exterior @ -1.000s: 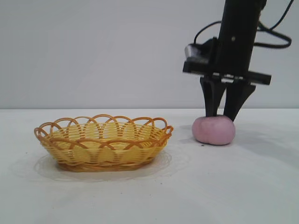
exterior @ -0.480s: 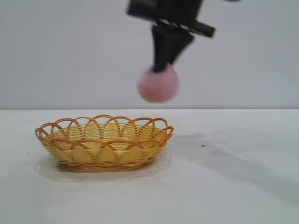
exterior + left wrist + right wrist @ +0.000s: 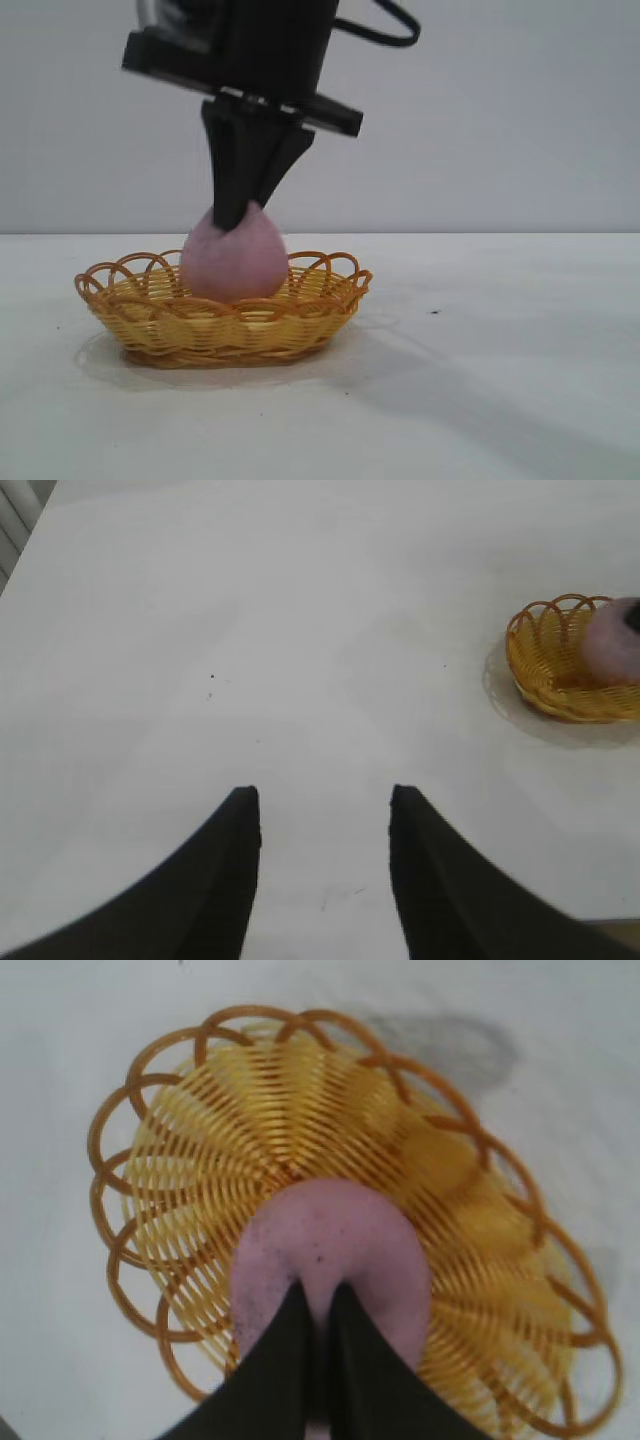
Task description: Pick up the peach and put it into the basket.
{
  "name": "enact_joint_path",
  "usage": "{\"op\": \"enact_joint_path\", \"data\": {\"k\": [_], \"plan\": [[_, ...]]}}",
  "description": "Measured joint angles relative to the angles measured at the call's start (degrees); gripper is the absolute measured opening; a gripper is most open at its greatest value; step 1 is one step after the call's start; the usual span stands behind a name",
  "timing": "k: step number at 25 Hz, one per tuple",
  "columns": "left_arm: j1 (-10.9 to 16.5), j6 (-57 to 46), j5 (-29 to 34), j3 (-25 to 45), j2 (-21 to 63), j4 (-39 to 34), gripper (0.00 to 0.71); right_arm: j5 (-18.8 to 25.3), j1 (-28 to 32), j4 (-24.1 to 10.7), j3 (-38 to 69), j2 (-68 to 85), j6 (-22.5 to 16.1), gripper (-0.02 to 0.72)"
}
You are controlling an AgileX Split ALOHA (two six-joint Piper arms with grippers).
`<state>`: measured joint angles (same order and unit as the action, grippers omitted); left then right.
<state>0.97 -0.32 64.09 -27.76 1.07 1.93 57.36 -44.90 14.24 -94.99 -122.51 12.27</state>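
The pale pink peach (image 3: 235,262) sits low inside the yellow wicker basket (image 3: 325,292), only its bottom behind the front rim. My right gripper (image 3: 233,214) comes straight down from above and is shut on the peach's pinched top. In the right wrist view the fingertips (image 3: 296,1305) squeeze a fold of the peach (image 3: 335,1235) over the middle of the basket (image 3: 250,1110). My left gripper (image 3: 322,798) hangs open over bare table with nothing between its fingers. From there the basket (image 3: 545,660) and the peach (image 3: 612,640) show far off.
The white table (image 3: 500,380) runs wide around the basket, with a small dark speck (image 3: 434,313) to its right. A plain grey wall stands behind. The right arm's shadow lies across the table to the right of the basket.
The right gripper closed on the peach where it lay on the table at the right, lifted it, carried it left and lowered it into the basket. The left gripper has not moved.
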Motion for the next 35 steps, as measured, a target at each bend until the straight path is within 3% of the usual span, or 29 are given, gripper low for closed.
{"op": "enact_joint_path", "data": {"k": [4,5,6,11,13,16,17,21,29,35], "plan": [[0.0,0.0,0.0,0.0,0.0,0.0,0.268,-3.41,-0.13,-0.88,0.0,-2.32,-0.39,0.0],[0.0,0.0,0.0,0.0,0.0,0.0,0.268,-4.16,-0.13,-1.01,0.0,-2.46,-0.67,0.058],[0.0,0.0,0.0,0.0,0.0,0.0,0.268,-4.53,-0.13,-1.01,0.0,-2.45,-0.95,0.058],[0.0,0.0,0.0,0.0,0.0,0.0,0.268,-2.9,-0.13,-4.29,0.0,-0.38,-4.33,0.428],[0.0,0.0,0.0,0.0,0.0,0.0,0.268,-2.2,-0.13,-6.98,0.0,2.9,-6.15,0.494],[0.0,0.0,0.0,0.0,0.0,0.0,0.268,-2.2,1.43,-12.18,0.0,9.47,-12.0,0.482],[0.0,0.0,0.0,0.0,0.0,0.0,0.268,-2.06,2.88,-14.31,0.33,11.4,-14.28,0.509],[0.0,0.0,0.0,0.0,0.0,0.0,0.268,-2.19,12.09,-20.14,8.69,15.09,-20.54,0.509],[0.0,0.0,0.0,0.0,0.0,0.0,0.268,-7.65,31.05,-20.48,28.92,15.21,-24.39,0.509],[0.0,0.0,0.0,0.0,0.0,0.0,0.268,-11.12,36.02,-20.19,34.99,25.47,-25.11,0.509]]}}
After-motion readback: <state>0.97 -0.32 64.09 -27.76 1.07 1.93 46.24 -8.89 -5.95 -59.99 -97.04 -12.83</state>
